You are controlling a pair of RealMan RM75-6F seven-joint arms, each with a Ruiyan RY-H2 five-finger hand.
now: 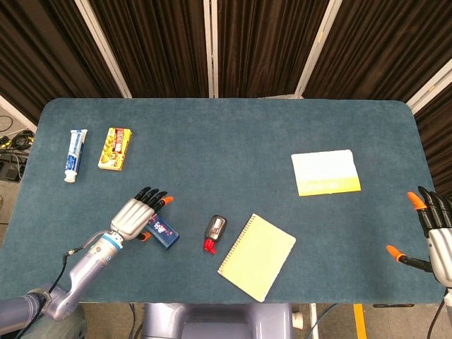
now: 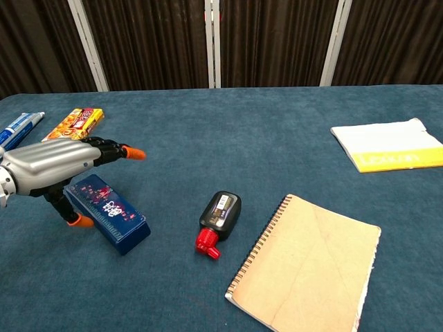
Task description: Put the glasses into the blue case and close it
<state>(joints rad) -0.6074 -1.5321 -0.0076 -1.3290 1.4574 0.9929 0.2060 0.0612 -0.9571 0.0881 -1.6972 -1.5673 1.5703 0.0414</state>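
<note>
Blue case (image 2: pixel 107 214) lies just under the spread, empty left hand (image 2: pixel 59 166), long axis running diagonally; right hand (image 1: pixel 434 233) is well apart.

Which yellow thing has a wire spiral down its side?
The yellow notebook at the table's near edge. The snack box and the white-and-yellow booklet have none.

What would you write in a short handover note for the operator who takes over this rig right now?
Left hand: fingers extended over the blue case, gripping nothing.
Right hand: open at the table's right edge, idle.
Blue case lies closed on the table, left of the small black-and-red item.
No glasses visible in either view.
Done: nothing evident.
Left: find the glasses, open the case, load them, close it.
</note>
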